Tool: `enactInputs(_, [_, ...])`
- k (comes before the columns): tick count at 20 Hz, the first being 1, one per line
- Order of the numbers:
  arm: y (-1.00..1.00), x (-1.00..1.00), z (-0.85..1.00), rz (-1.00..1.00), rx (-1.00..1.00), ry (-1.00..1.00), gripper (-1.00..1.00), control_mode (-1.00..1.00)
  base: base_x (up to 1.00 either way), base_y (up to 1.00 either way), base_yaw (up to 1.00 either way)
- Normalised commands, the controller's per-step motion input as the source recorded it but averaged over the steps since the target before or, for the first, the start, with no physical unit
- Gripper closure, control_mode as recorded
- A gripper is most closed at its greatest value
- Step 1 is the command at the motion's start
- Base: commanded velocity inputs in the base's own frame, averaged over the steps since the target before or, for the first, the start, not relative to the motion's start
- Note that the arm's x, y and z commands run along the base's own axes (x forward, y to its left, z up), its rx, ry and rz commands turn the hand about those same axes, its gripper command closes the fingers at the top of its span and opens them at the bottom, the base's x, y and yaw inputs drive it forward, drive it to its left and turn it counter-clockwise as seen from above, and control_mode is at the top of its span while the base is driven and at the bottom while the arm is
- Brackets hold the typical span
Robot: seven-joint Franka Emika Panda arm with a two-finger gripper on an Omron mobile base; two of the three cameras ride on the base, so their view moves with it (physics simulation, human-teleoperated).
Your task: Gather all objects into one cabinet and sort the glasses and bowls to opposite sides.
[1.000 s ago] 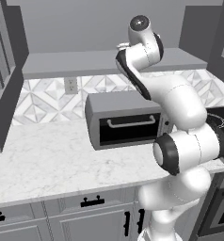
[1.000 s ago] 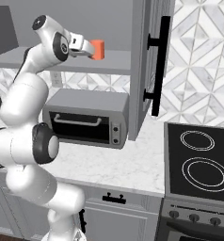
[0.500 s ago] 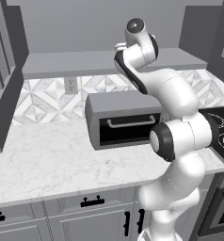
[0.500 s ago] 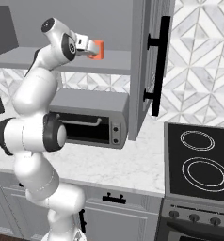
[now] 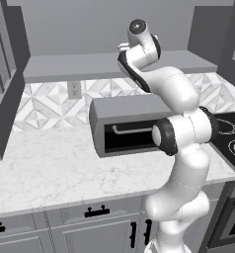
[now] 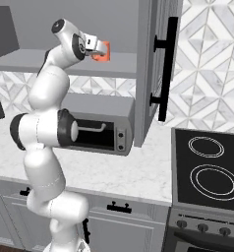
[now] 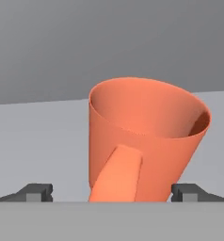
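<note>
**Desk:** Where is the hand right now?

**Operator:** I have the arm reaching up into the open upper cabinet. From the right base camera the gripper [image 6: 100, 49] sits just above the cabinet shelf [image 6: 119, 69], right up against the orange mug [image 6: 102, 51]. The hand camera puts the orange mug [image 7: 144, 146] directly between the two fingertips [image 7: 36, 192], handle toward me.

**Desk:** Is it gripped?

**Operator:** The jaws stand at their widest, one tip on each side of the cup with a little grey showing between each tip and the cup wall. I see no pinch, so I call it not held. The mug leans to one side in the hand view, but that camera rolls with the wrist, so I can't say it is tilted in the room.

**Desk:** How much room do you have around it?

**Operator:** Behind the mug I see flat grey shelf and the plain back wall. To the right, the open cabinet door [image 6: 156, 69] with its dark bar handle [image 6: 165, 69] hangs well clear of the hand. Below the shelf edge sits the toaster oven [image 5: 127, 126] on the marble counter [image 5: 45, 168], close under my elbow. The stovetop [image 6: 210, 170] is well off to the right.
</note>
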Motion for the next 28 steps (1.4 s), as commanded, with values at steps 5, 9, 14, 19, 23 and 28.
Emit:
enactInputs(5, [-0.06,0.01,0.00,0.00,0.00,0.00,1.00,-1.00,0.00,0.00,0.00])
enactInputs(9, [0.00,0.00,-0.04,0.00,0.00,0.05,1.00,-1.00,0.00,0.00,0.00])
enactInputs(14, [-0.04,-0.52,-0.13,0.01,-0.04,0.00,1.00,-1.00,0.00,0.00,0.00])
enactInputs(19, [-0.01,-1.00,-0.23,0.04,-0.12,-0.06,1.00,-1.00,0.00,0.00,0.00])
enactInputs(23, [0.00,-1.00,-0.04,0.05,-0.06,-0.01,1.00,-1.00,0.00,0.00,0.00])
enactInputs(28, [-0.06,-1.00,0.21,0.03,0.00,0.00,1.00,-1.00,0.00,0.00,0.00])
